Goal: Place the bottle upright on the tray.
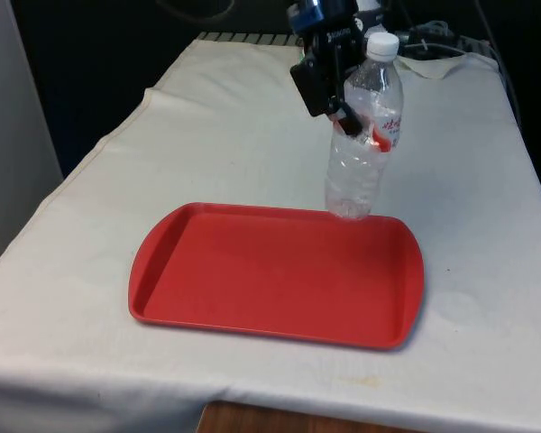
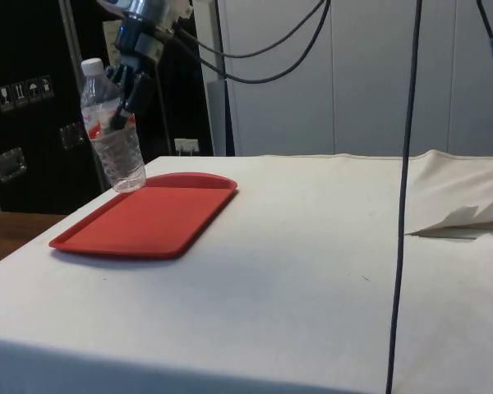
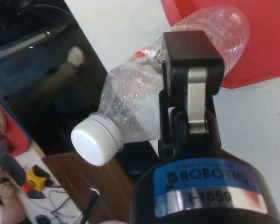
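Clear bottle (image 1: 364, 135) hangs near-upright in claw (image 1: 347, 117), cap up.

Bottle (image 3: 144, 93) hides far finger in wrist view; tray (image 3: 270, 42) cut off by edge.

My front camera looks down the table (image 1: 487, 298) from one end. My side camera sits low beside it. Both see the red tray (image 1: 252, 289); my wrist camera is very close to the bottle (image 3: 144, 93).
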Controlling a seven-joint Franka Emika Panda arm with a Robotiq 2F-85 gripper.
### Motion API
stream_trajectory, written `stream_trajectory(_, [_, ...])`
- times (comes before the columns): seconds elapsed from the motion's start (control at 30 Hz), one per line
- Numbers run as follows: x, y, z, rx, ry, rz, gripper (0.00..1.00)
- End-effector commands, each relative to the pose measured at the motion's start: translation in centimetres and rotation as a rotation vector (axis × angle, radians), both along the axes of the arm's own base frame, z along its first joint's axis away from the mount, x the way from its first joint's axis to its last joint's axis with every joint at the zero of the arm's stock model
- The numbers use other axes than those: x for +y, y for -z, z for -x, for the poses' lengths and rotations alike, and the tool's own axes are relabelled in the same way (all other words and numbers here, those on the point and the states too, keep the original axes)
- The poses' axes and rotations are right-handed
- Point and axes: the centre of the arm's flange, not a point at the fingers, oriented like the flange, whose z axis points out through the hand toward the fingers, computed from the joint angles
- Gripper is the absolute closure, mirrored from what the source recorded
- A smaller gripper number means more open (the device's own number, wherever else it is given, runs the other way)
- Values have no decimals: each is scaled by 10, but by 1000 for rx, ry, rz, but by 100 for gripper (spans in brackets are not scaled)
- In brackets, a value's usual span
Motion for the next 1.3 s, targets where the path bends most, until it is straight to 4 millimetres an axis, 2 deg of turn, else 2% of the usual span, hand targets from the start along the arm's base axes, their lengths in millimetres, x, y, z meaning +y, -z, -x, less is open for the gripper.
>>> stream_trajectory(0.0, [-1,2,0,-2,1,-5,100])
stream_trajectory(0.27, [-17,26,-8,-30,1,-46,100])
stream_trajectory(0.57, [-39,38,-9,-27,9,-55,100])
stream_trajectory(0.6, [-47,40,-11,-31,10,-63,100])
stream_trajectory(0.83, [-71,49,-11,-24,12,-77,100])
stream_trajectory(0.87, [-68,48,-10,-20,14,-72,100])
stream_trajectory(1.0, [-84,54,-11,-22,15,-86,100])
stream_trajectory(1.27, [-102,64,-11,-21,19,-100,100])
